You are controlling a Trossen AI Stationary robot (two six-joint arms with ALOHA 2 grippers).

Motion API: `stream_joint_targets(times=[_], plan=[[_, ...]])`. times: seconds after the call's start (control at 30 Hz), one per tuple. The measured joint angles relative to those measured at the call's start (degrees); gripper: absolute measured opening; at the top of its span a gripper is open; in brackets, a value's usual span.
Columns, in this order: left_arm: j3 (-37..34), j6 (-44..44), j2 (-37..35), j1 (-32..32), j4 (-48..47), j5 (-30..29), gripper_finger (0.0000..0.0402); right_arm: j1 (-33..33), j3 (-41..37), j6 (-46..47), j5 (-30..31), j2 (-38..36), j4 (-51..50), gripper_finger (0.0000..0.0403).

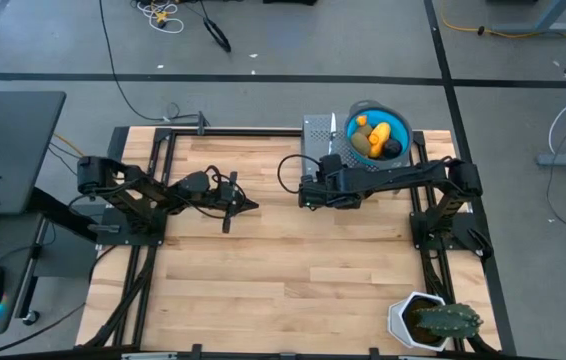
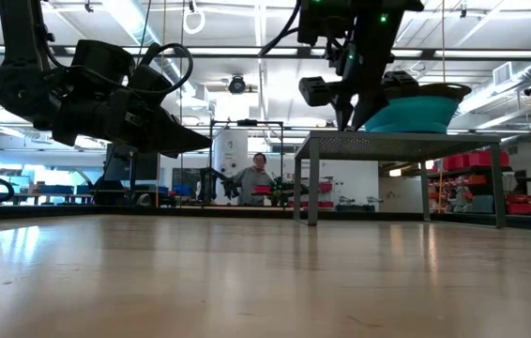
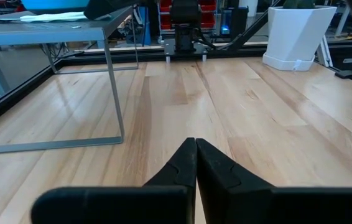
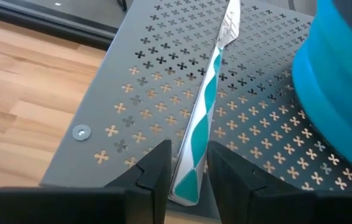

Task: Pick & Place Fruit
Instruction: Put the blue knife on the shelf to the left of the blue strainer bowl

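Right gripper (image 4: 185, 163) is seen part open around a white-and-teal stick (image 4: 206, 106) lying on the perforated grey stand (image 4: 157, 62), beside the blue bowl (image 1: 404, 128). Fruit (image 1: 378, 138) is piled in that bowl. Left gripper (image 3: 194, 163), pressed closed, is held above bare wooden table (image 1: 293, 270). Beyond, a person (image 2: 259, 176) is seated among shelving.

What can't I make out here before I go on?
- Fruit: only the high view shows it, piled in the bowl; pieces overlap, count unclear. In the low view the bowl wall hides it.
- Bowl: cut off by the edge in the right wrist view.
- Stick: its near end sits between the right gripper fingers; contact unclear.
- Left gripper: shut, holding nothing, over bare table.
- Person: low view, too small.
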Motion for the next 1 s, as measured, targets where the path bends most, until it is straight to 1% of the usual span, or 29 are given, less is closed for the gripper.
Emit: stream_joint_targets(times=[0.27, 0.53, 0.83, 1.0], plan=[[0.00, 0.00, 0.00, 0.02, -0.02, 0.00, 0.0022, 0.00, 0.00, -0.33, -0.16, 0.00, -0.40, 0.0112], [0.00, -0.01, 0.00, 0.00, -0.02, 0.00, 0.0008, 0.00, 0.00, -0.33, -0.62, 0.00, -1.08, 0.0112], [0.00, -0.02, 0.00, 0.00, -0.04, 0.00, 0.0021, 0.00, 0.00, -0.16, -0.92, -0.02, -1.27, 0.0112], [0.00, -0.02, 0.00, 0.02, -0.02, 0.00, 0.0013, 0.00, 0.00, -0.76, -0.94, -0.02, -1.28, 0.0112]])
